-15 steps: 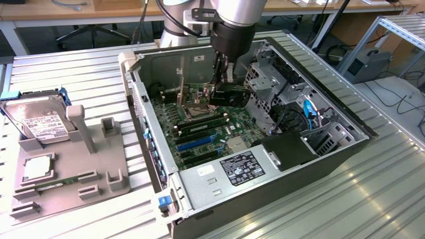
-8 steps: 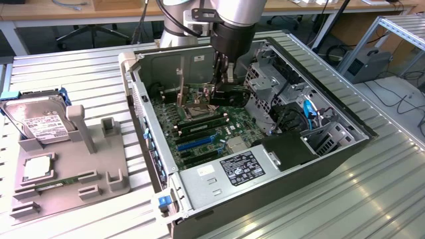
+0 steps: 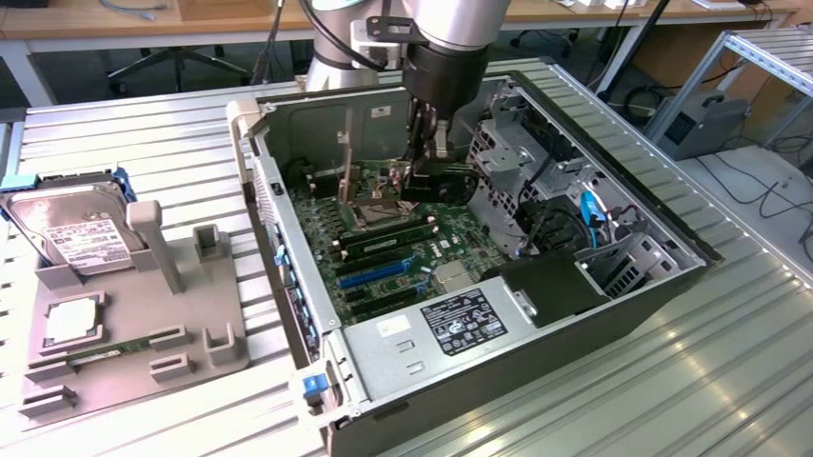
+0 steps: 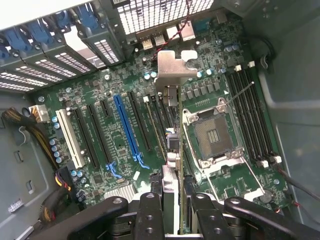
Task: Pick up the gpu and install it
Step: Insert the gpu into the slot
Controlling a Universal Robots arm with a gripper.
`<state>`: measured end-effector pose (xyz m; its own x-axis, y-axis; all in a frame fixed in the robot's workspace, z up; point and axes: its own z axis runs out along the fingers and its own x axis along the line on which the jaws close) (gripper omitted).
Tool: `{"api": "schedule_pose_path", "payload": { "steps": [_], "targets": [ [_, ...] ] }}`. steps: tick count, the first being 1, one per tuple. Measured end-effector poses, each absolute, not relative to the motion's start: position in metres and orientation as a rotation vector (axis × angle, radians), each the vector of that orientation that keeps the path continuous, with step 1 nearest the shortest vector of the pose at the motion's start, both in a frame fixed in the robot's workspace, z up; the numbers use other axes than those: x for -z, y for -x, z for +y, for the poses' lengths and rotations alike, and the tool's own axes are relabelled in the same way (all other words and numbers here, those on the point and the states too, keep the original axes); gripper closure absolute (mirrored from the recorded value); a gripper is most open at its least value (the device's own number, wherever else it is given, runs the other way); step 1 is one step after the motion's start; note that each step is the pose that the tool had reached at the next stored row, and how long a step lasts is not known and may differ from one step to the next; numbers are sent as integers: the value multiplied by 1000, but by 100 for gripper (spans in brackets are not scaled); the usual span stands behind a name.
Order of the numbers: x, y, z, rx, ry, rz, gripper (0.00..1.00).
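1. Slatted metal workbench [image 3: 152,133] carries an opened computer case [image 3: 661,286].
2. Gripper [image 4: 172,200] clenched on the gpu [image 4: 172,100], held edge-on.
3. Card's long axis parallels the motherboard [image 4: 120,145] slots, above them.

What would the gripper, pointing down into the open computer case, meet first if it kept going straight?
Probably the motherboard: the gripper holds the gpu edge-on above its slots, so the card's lower edge would likely touch first; depth is unclear.

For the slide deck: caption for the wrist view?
Gripper holds the gpu edge-on above the motherboard slots.
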<state>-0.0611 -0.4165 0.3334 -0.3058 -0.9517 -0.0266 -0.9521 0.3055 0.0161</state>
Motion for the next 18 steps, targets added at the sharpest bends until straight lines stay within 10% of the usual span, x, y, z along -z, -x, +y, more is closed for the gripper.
{"api": "schedule_pose_path", "payload": {
  "steps": [18],
  "targets": [
    [-333, 61, -417, -45, 1872, 2508, 73]
  ]
}}
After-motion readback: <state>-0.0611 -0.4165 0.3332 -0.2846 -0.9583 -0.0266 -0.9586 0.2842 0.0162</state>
